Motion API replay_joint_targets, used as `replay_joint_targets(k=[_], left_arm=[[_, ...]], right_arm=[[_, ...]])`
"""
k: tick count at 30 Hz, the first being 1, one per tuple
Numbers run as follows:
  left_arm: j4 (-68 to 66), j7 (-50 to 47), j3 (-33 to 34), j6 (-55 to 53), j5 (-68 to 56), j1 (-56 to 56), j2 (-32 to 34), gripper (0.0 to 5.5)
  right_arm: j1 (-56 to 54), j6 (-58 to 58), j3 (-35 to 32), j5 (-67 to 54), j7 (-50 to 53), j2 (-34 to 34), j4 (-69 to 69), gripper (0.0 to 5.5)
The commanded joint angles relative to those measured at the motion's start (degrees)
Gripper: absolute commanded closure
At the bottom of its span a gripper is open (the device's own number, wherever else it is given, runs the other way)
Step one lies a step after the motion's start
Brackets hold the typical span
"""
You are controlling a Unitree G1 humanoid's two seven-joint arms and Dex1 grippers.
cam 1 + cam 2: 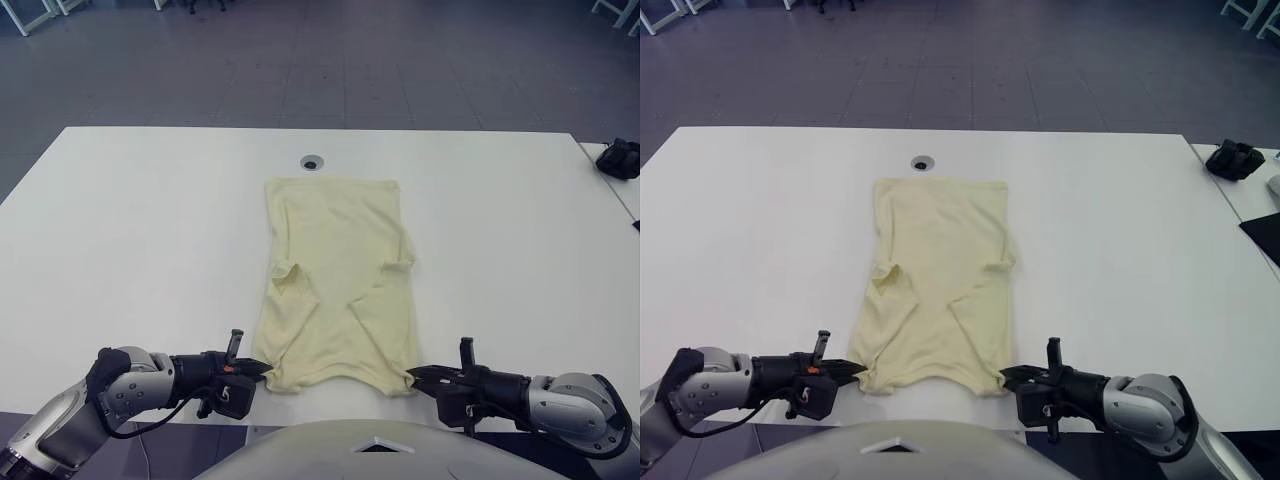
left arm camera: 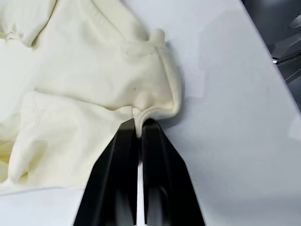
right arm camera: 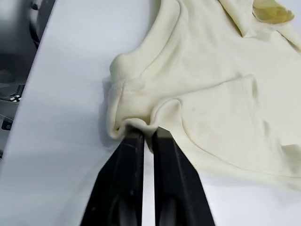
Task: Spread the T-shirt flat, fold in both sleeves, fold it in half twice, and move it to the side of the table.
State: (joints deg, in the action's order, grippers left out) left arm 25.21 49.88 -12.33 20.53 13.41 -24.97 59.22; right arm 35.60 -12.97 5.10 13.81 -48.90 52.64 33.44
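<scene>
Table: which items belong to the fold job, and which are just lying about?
In the job: T-shirt; left claw and right claw, each pinching a near corner of it; table.
Lying about: round port in the tabletop; black object at far right.

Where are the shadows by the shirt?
Left wrist view: the bunched corner of the T-shirt casts a soft grey shadow on the table by the left hand. Right wrist view: same by the right hand. Left eye view: table evenly lit.

Off to the sides
A round cable hole (image 1: 923,162) sits near the far edge of the white table (image 1: 760,220). A black bundle (image 1: 1233,158) lies on the neighbouring table (image 1: 1250,195) at right, with grey floor (image 1: 940,60) beyond.
</scene>
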Motion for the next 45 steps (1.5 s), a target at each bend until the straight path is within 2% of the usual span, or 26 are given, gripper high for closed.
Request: replay_joint_targets(k=[1, 9, 17, 28, 38, 42, 45], left_arm=[[-2.67, 1.38, -0.82, -2.79, 1.77, 0.82, -0.03, 5.50], [-3.83, 4.90, 0.22, -7.47, -5.58, 8.21, -0.62, 5.50], [6.25, 15.35, 0.68, -20.82, -18.92, 1.96, 4.82, 5.50], [9.65, 25.08, 3.96, -35.88, -34.22, 0.72, 9.20, 5.50], [8.92, 27.71, 4.64, -37.74, -36.29, 1.01, 9.71, 5.50], [8.25, 28.11, 5.00, -38.44, -37.74, 2.97, 9.01, 5.50], [5.53, 27.65, 3.71, -39.38, -37.63, 8.50, 6.79, 5.50]], right_arm=[[-0.66, -0.12, -1.87, -2.43, -1.43, 1.69, -1.00, 5.48], [-6.86, 1.08, -5.13, -8.35, -5.39, 4.41, -3.63, 5.48], [-3.89, 9.12, -5.01, -15.41, -12.24, 7.52, 2.03, 5.48], [-2.31, 18.60, -6.77, -22.82, -19.60, 11.66, 5.14, 5.48], [-2.18, 27.62, -8.02, -31.85, -24.85, 14.42, 8.75, 5.48], [-4.71, 27.02, -6.95, -31.81, -25.33, 13.55, 5.32, 5.48], [-9.20, 26.87, -5.39, -32.86, -25.39, 11.55, 0.88, 5.48]])
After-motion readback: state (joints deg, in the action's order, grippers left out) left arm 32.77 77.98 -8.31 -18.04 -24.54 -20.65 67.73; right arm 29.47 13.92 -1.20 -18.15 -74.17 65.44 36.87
